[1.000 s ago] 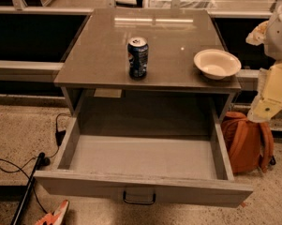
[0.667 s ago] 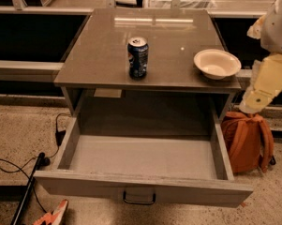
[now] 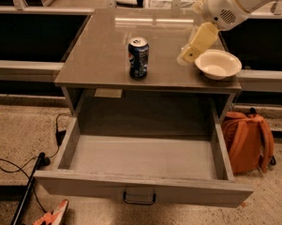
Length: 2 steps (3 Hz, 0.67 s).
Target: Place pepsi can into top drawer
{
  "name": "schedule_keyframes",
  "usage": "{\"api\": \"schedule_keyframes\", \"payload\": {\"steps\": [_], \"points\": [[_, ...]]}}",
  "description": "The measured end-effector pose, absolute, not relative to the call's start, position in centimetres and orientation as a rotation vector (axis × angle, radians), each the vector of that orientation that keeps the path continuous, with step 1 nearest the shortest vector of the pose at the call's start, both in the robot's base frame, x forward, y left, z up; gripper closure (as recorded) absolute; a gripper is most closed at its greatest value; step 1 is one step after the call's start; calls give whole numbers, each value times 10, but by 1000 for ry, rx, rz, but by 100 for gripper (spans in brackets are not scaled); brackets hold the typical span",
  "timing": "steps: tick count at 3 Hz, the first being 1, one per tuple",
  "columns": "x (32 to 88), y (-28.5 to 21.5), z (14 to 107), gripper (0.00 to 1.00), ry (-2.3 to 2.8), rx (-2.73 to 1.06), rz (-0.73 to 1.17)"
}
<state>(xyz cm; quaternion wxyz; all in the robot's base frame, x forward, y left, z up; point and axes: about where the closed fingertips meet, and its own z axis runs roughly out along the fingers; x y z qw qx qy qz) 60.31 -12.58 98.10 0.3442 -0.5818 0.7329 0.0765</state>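
Note:
The pepsi can (image 3: 138,57), dark blue with a silver top, stands upright on the grey table top (image 3: 107,46), left of centre near the front edge. The top drawer (image 3: 140,189) is pulled fully out below it, with nothing inside and its dark handle at the front centre. My gripper (image 3: 187,55) hangs from the white arm that comes in from the upper right. It is above the table top, right of the can and apart from it, just left of the cream bowl.
A cream bowl (image 3: 218,63) sits at the table's front right corner. An orange backpack (image 3: 246,140) leans on the floor right of the drawer. Black cables (image 3: 18,170) and an orange-white object (image 3: 54,213) lie on the floor at left.
My arm has swung left from beyond the table's right edge to over the table top, closer to the can. The can, bowl and drawer have not moved.

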Motion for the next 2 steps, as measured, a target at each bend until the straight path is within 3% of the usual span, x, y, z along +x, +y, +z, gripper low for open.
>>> {"api": "schedule_keyframes", "payload": {"steps": [2], "points": [[688, -59, 906, 0, 1819, -1199, 564]]}}
